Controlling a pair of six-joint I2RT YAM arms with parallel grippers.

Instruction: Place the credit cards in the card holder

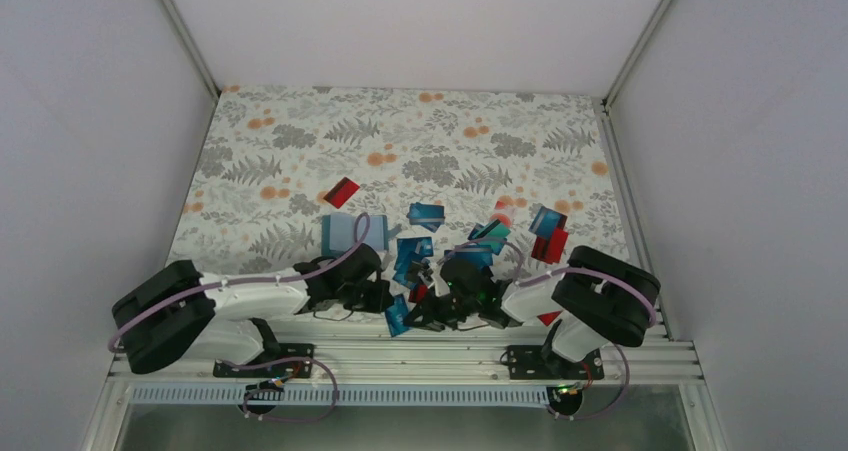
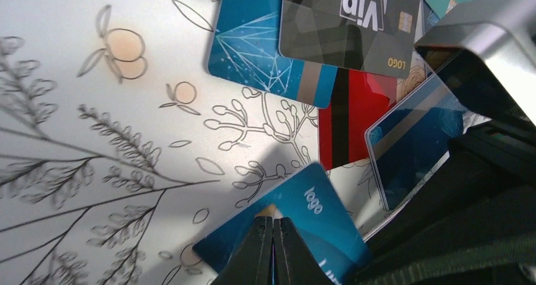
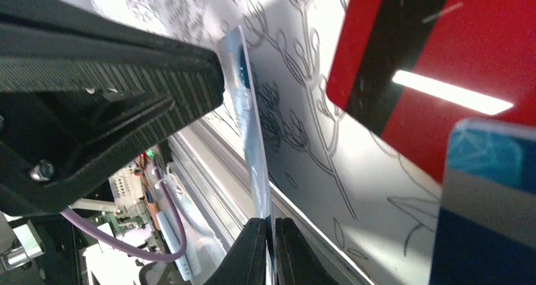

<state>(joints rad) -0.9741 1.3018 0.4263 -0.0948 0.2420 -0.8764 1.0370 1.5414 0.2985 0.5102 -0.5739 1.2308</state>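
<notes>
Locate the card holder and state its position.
Top view: the card holder lies left of centre, just beyond the left arm, with a lone red card behind it and the other cards to its right.

Far half of table (image 1: 420, 121): bare cloth, room to pass. Left middle: card holder (image 1: 340, 233), with a red card (image 1: 342, 192) just beyond it. Centre to right: credit cards (image 1: 430, 216) strewn and overlapping, little gap. Near centre: left gripper (image 1: 388, 301) and right gripper (image 1: 425, 316) crowd together, both pinching a blue card (image 1: 398, 317). Walls (image 1: 100, 121) bound left, right, far.
</notes>
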